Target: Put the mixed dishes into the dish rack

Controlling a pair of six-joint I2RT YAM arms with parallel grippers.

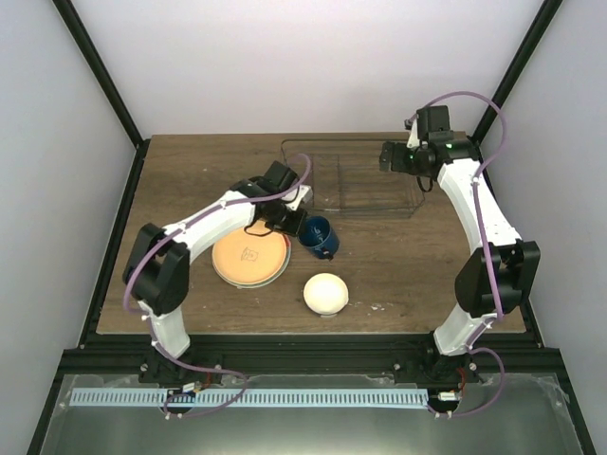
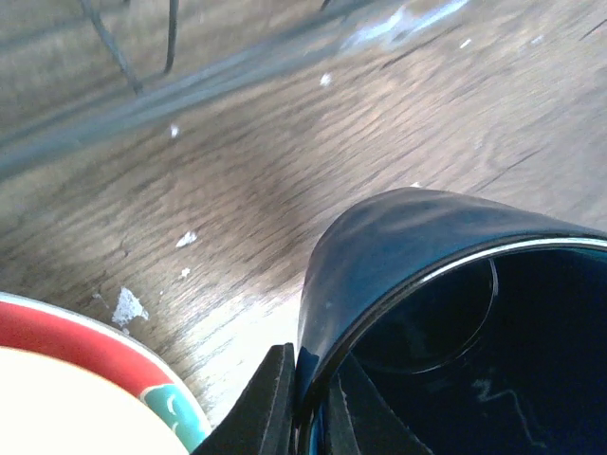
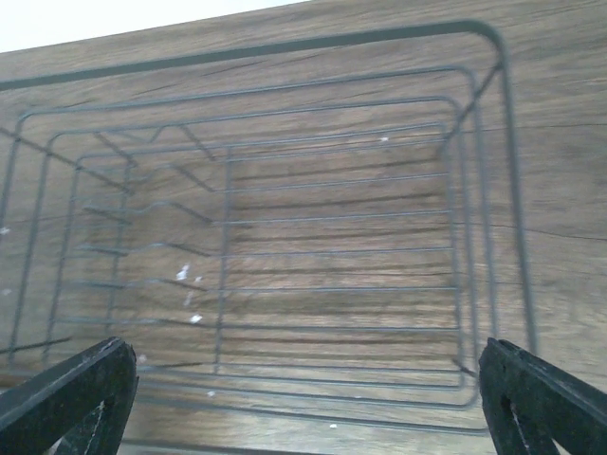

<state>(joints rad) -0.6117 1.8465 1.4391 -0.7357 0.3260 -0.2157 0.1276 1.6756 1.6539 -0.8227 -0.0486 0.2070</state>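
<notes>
The dark blue mug (image 1: 321, 237) is held above the table right of the plates. My left gripper (image 1: 302, 226) is shut on its rim; in the left wrist view one finger (image 2: 266, 398) presses the mug (image 2: 408, 246) from outside and the other sits inside. An orange-yellow plate (image 1: 250, 258) lies flat, ringed by a reddish edge. That edge shows as a red-and-teal plate rim (image 2: 104, 334) in the left wrist view. The cream-white bowl (image 1: 325, 294) sits near the front. My right gripper (image 3: 303, 408) hangs open over the empty wire dish rack (image 3: 256, 49).
The dish rack (image 1: 365, 178) sits at the back right of the wooden table, its upright dividers on its left side. White walls and black frame posts close in the back and sides. The mug is between the rack's front wire and the bowl.
</notes>
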